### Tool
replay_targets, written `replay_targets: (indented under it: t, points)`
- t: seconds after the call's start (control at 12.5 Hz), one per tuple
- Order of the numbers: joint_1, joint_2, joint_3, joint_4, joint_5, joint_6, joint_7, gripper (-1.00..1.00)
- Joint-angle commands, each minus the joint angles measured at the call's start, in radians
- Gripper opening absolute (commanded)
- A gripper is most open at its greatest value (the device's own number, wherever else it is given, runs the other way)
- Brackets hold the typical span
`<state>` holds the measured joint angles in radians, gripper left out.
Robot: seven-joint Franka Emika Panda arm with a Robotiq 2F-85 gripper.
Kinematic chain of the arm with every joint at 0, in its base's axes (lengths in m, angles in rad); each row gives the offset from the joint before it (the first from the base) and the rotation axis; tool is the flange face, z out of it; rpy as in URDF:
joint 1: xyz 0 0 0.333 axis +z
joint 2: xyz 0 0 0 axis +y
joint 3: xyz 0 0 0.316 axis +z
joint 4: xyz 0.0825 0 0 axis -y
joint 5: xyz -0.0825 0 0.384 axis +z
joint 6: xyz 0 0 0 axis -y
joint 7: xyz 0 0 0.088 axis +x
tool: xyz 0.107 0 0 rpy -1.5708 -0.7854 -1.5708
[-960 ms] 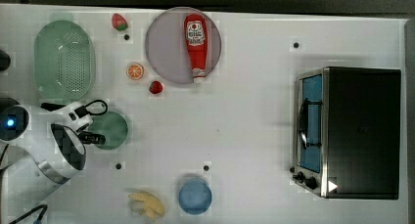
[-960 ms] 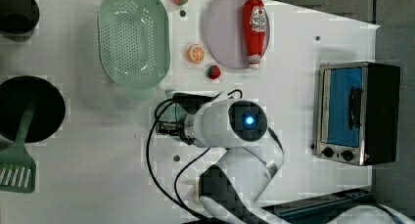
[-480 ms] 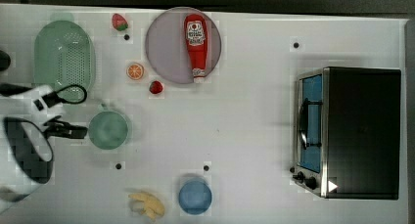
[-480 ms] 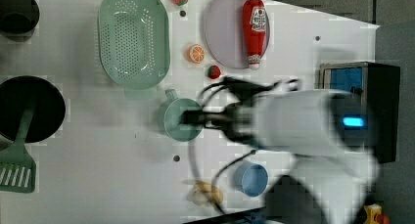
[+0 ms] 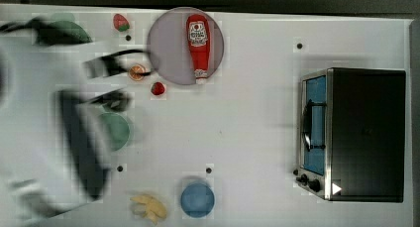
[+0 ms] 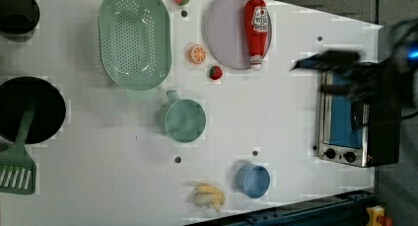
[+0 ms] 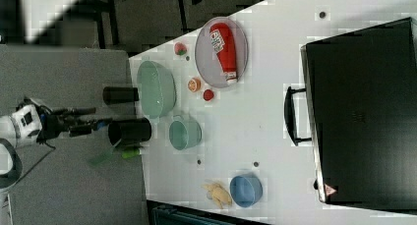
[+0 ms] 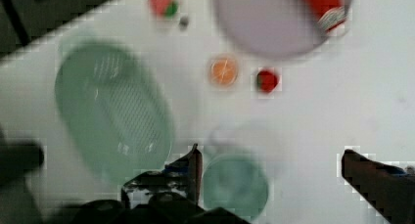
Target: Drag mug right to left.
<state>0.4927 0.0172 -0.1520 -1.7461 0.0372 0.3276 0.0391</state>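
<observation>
Now the mug (image 6: 185, 120) sits alone on the white table (image 6: 276, 107), a little left of centre in the left view, its handle pointing up-left toward the pale-green colander (image 6: 135, 37) just above it, near but apart. In the top view the mug (image 5: 118, 131) lies at the left-middle of the frame, roughly where it was half a second ago and at the second mark, so it has stopped travelling. What has changed is the arm: a second ago it stood over the mug, half a second ago it was beside it, and now it is a smeared blur, pulled away. In the wrist view the gripper (image 8: 271, 172) hangs above the mug (image 8: 236, 185) with its two fingers spread wide, one finger (image 8: 193, 168) beside the mug's rim and the other far off, nothing between them but air and table. In the right view the gripper (image 7: 81, 119) appears well off the table's edge, at the middle left of the frame. Farther out lie the orange slice (image 6: 197, 54), a strawberry (image 6: 215, 72), the lilac plate (image 6: 226, 28) carrying the ketchup bottle (image 6: 257, 31), the blue cup (image 6: 253, 181) and the toaster oven (image 6: 352, 117). I judge the drag finished and the arm retreating; nothing remains but to clear the scene.
</observation>
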Motion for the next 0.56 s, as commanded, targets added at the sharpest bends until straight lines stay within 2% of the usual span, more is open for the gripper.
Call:
replay_targets:
  t: [0.08, 0.32, 0.56]
  points:
    - [-0.102, 0.045, -0.12, -0.051, -0.008, -0.016, 0.051, 1.0]
    - [-0.111, 0.045, -0.204, -0.054, -0.017, -0.015, 0.051, 1.0]
    - [-0.11, 0.046, -0.212, -0.054, -0.016, -0.013, 0.051, 1.0]
